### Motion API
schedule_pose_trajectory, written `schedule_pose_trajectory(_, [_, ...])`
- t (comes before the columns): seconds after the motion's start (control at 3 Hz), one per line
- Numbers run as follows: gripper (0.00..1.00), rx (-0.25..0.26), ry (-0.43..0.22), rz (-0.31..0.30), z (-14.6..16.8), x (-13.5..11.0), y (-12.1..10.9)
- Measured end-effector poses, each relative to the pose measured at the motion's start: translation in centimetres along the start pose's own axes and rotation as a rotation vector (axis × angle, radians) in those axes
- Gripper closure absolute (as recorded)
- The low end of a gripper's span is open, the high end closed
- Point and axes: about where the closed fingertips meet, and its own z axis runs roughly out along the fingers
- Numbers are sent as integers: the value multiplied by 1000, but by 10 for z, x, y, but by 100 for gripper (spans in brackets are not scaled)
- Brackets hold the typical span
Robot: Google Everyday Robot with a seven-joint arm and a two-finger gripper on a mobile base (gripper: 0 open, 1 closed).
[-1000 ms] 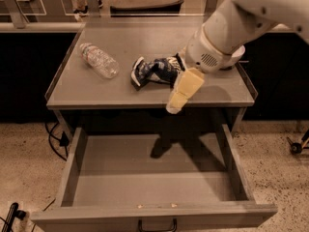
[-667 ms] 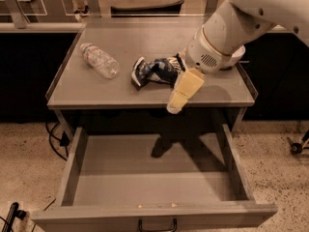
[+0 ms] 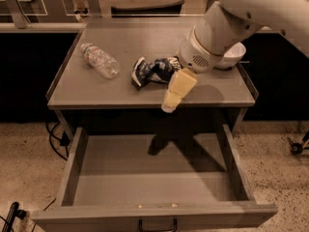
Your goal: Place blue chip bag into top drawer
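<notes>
The blue chip bag (image 3: pixel 153 70) lies crumpled on the grey table top, right of centre. My gripper (image 3: pixel 175 89) hangs off the white arm just right of the bag, its pale yellow end pointing down and left over the table's front edge, close against the bag's right side. It is open and does not hold the bag. The top drawer (image 3: pixel 77 163) is pulled fully out below the table, its flat grey bottom bare, with the dark bar handle (image 3: pixel 157 224) on its front.
A clear plastic water bottle (image 3: pixel 100 60) lies on the table's left part. A white bowl (image 3: pixel 232 56) stands at the right, partly behind my arm. Cables (image 3: pixel 57 138) hang at the left under the table. A speckled floor surrounds the drawer.
My arm and gripper have shifted slightly left, closer to the bag. The bag, the bottle and the drawer have not moved.
</notes>
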Motion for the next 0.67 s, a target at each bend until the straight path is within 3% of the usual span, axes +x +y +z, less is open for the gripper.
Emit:
schedule_pose_trajectory(0.33, [0,18,-11,-8,11,-10,-20])
schedule_pose_trajectory(0.67, [0,23,-87,-20,22,-20,-41])
